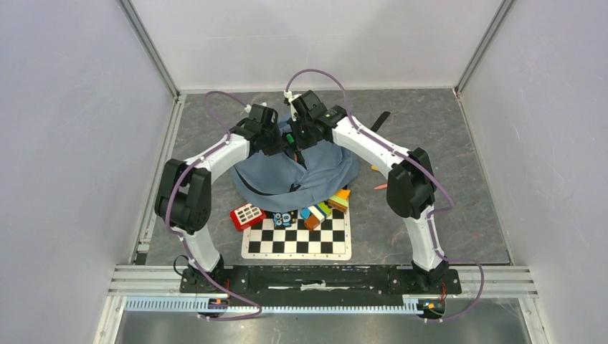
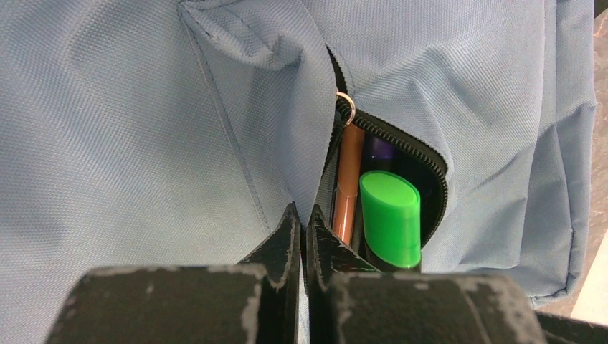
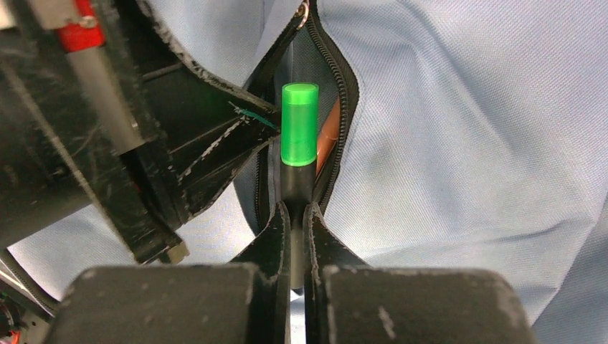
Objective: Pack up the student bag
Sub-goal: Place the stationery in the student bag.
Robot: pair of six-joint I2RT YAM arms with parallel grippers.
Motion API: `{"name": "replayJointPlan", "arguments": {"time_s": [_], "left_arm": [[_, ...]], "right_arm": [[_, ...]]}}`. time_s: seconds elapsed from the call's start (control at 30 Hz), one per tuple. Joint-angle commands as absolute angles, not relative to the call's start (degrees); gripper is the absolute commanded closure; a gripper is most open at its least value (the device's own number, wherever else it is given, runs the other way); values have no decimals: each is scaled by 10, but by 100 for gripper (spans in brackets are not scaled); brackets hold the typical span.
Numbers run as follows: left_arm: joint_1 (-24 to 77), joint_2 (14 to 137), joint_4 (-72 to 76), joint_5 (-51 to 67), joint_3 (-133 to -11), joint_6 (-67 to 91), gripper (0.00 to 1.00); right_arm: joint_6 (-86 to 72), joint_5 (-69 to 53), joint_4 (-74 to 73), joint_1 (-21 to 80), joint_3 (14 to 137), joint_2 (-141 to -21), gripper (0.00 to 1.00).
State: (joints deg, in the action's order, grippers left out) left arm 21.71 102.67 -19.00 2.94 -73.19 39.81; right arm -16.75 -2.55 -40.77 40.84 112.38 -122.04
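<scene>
The dusty-blue student bag [image 1: 315, 172] lies in the middle of the table, beyond the chessboard. Its front pocket [image 2: 423, 165] is unzipped. My left gripper [image 2: 302, 215] is shut on the fabric edge of the pocket opening and holds it apart. My right gripper [image 3: 295, 211] is shut on a black marker with a green cap [image 3: 299, 132]. The cap end of the marker [image 2: 391, 218] points up and away from the pocket mouth. An orange pen [image 2: 349, 179] and a purple item [image 2: 380, 147] lie inside the pocket. From above, both grippers meet over the bag's far edge [image 1: 290, 140].
A chessboard [image 1: 297, 236] lies in front of the bag. A red calculator [image 1: 248, 215] and several coloured blocks [image 1: 326, 208] sit at its far edge, against the bag. An orange pen [image 1: 380, 186] lies on the table to the right. A black strap [image 1: 380, 120] sticks out at the back right.
</scene>
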Motion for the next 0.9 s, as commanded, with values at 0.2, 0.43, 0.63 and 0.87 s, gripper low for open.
{"name": "replayJointPlan", "arguments": {"time_s": [0.2,0.43,0.63,0.87], "left_arm": [[217,982,-160,48,-707,419,98],[218,982,-158,57,-711,422,98],[217,980,-157,55,-706,426,98],[216,975,-147,52,-696,438,98]], "right_arm": [[-234,75,-379,420,1139,-1243,100],[-232,141,-338,444,1130,-1238,86],[-229,135,-321,445,1116,-1219,52],[-197,132,-282,445,1078,-1155,32]]}}
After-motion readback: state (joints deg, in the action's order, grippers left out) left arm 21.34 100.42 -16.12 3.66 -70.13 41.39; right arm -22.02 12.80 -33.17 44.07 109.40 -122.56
